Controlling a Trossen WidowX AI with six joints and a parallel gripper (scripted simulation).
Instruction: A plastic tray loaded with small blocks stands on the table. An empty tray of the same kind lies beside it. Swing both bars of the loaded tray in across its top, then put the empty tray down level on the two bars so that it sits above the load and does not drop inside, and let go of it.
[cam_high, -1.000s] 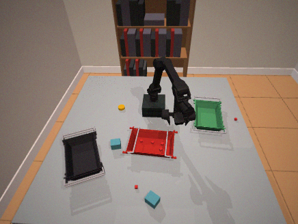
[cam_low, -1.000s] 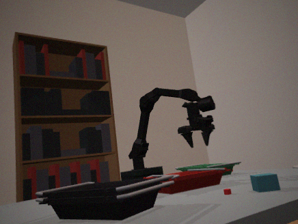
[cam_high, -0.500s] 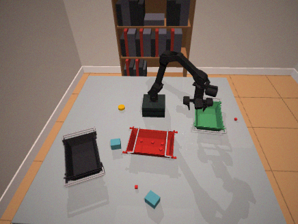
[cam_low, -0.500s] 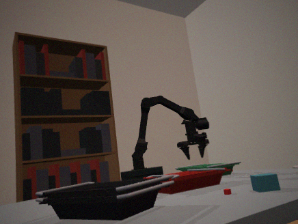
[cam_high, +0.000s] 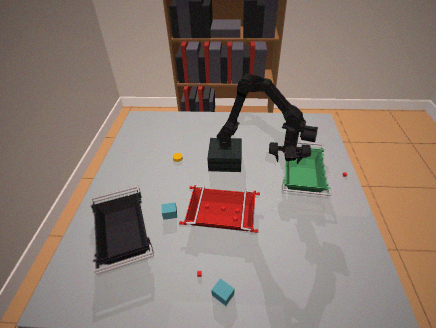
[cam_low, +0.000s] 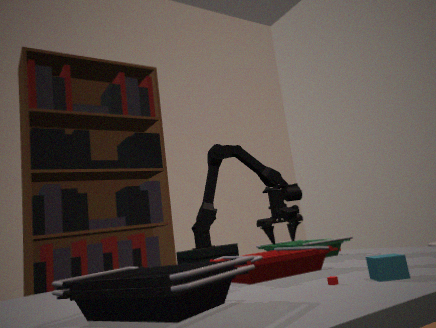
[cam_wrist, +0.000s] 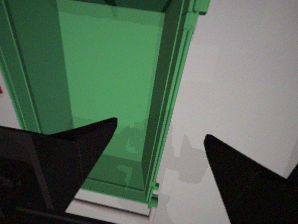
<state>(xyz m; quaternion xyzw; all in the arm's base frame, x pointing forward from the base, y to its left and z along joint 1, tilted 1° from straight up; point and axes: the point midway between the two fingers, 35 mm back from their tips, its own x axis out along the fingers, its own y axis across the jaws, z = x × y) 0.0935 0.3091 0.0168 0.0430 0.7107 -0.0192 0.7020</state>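
Note:
The loaded red tray (cam_high: 220, 196) (cam_low: 280, 267) holds several small red blocks (cam_high: 223, 208). Its two wire bars lie across its top, one bar (cam_high: 198, 206) near the left end and one bar (cam_high: 244, 210) near the right end. An empty green tray (cam_high: 306, 177) (cam_wrist: 112, 65) (cam_low: 342, 243) lies to the right, its bars out over its ends. An empty black tray (cam_high: 120, 230) (cam_low: 150, 300) lies at the left, bars also out. My gripper (cam_high: 290, 159) (cam_low: 283, 242) (cam_wrist: 160, 129) is open and empty above the green tray; the wrist view shows one long side wall between the fingertips.
A teal block (cam_high: 169, 210) lies between the black and red trays. Another teal block (cam_high: 223, 291) (cam_low: 388, 267) and a small red cube (cam_high: 199, 273) (cam_low: 332, 281) lie at the front. A yellow disc (cam_high: 177, 157) lies left of the arm's base; a red bit (cam_high: 345, 174) lies right of the green tray.

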